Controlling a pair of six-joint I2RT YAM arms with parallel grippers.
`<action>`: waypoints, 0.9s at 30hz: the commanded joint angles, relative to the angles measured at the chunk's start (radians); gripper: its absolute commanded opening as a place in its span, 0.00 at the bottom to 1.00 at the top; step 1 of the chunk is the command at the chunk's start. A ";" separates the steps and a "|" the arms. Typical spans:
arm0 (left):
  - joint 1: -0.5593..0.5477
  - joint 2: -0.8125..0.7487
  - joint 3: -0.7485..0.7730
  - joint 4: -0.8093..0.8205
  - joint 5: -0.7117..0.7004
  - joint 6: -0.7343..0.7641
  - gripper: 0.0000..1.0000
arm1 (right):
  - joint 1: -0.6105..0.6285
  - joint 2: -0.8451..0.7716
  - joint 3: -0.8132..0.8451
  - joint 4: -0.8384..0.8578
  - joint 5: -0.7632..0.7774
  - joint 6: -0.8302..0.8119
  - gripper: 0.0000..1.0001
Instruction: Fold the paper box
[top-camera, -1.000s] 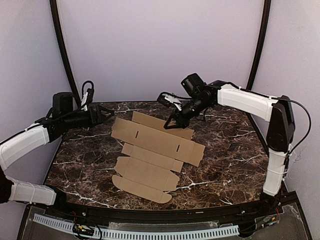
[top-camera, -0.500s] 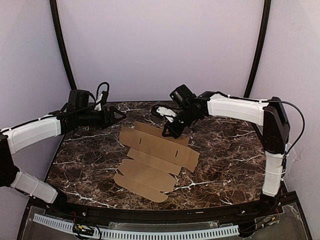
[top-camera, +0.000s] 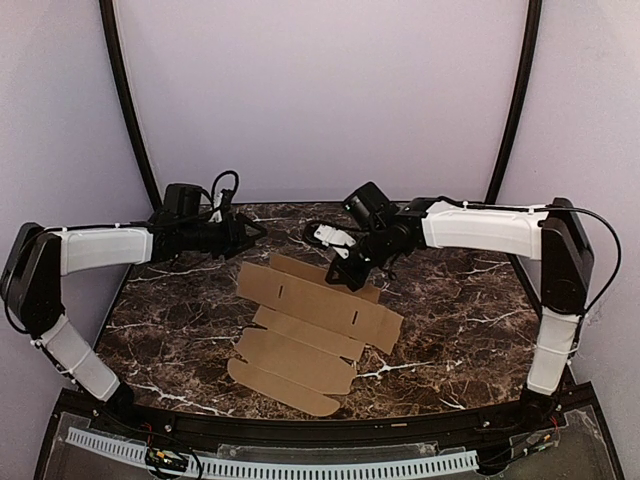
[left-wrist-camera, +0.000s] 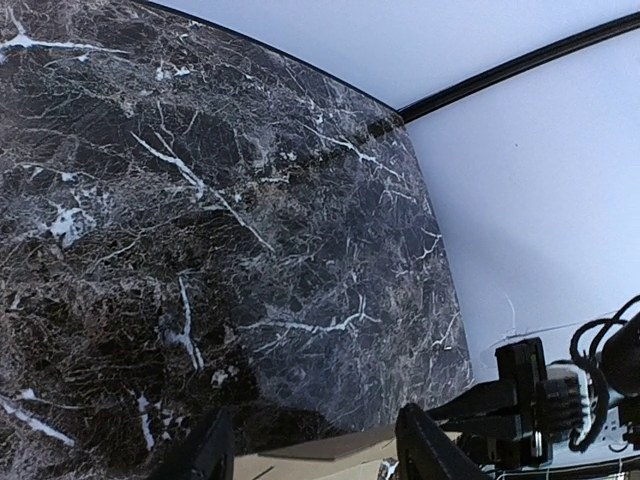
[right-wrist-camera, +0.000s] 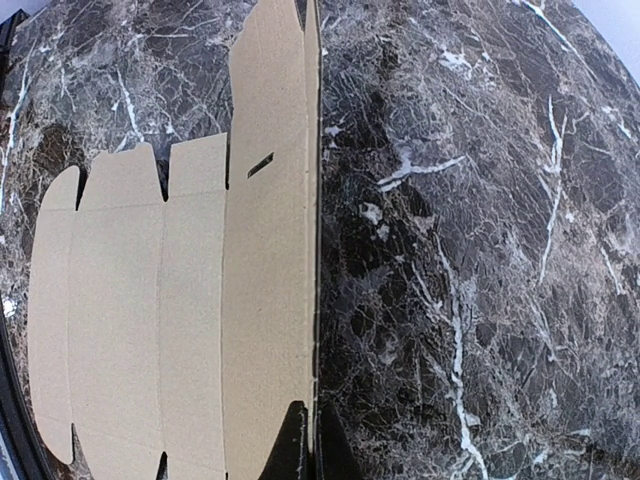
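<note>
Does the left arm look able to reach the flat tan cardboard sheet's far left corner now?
Probably yes. The left gripper hangs open just beyond that corner of the flat tan cardboard sheet, bare marble table between; the right gripper pinches the far edge, off to the side.

Paper box (top-camera: 315, 325): thin tan cardboard, matt, smooth, unprinted, with cleanly cut edges.

Beneath the box, we record the table (top-camera: 450, 300) as dark brown marble-look stone with white veining and a faint gloss.

Left and right of the box, the left arm's shell (top-camera: 100, 248) and right arm's shell (top-camera: 485, 228) look like white satin plastic. We take the left gripper (top-camera: 255, 232) and right gripper (top-camera: 349, 282) for matt black plastic.

Behind the box, the walls (top-camera: 320, 100) are matt pale lilac and the frame tubes (top-camera: 125, 100) are smooth black.
</note>
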 joint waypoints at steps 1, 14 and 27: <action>-0.004 0.060 0.055 0.061 0.037 -0.045 0.50 | 0.023 -0.032 -0.013 0.051 0.013 -0.010 0.00; -0.021 0.127 0.074 0.088 0.131 -0.069 0.10 | 0.033 -0.020 0.021 0.055 0.046 0.003 0.00; -0.025 0.097 0.001 0.072 0.136 -0.084 0.01 | 0.033 -0.022 0.031 0.063 0.073 0.021 0.00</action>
